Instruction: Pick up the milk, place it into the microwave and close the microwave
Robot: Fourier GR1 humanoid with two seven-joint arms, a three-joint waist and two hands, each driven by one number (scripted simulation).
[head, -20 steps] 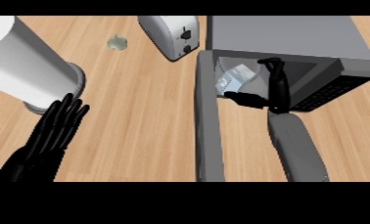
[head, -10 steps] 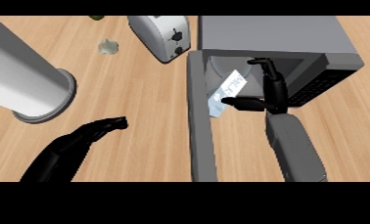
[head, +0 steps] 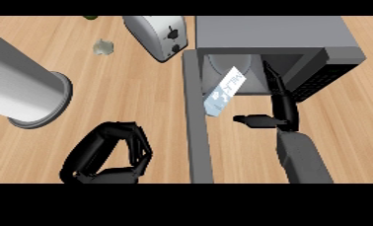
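The milk carton [head: 226, 91] leaned tilted in the microwave [head: 280, 40] mouth at one o'clock, the right hand [head: 280, 102] beside it with fingers straight, the left hand [head: 109, 153] curled empty; probably light, stiff-sided, best gripped across its flat faces.

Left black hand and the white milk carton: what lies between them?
In the head view, the microwave's open grey door stands edge-on between the left black hand and the white milk carton; on the hand's side, only bare wooden counter.
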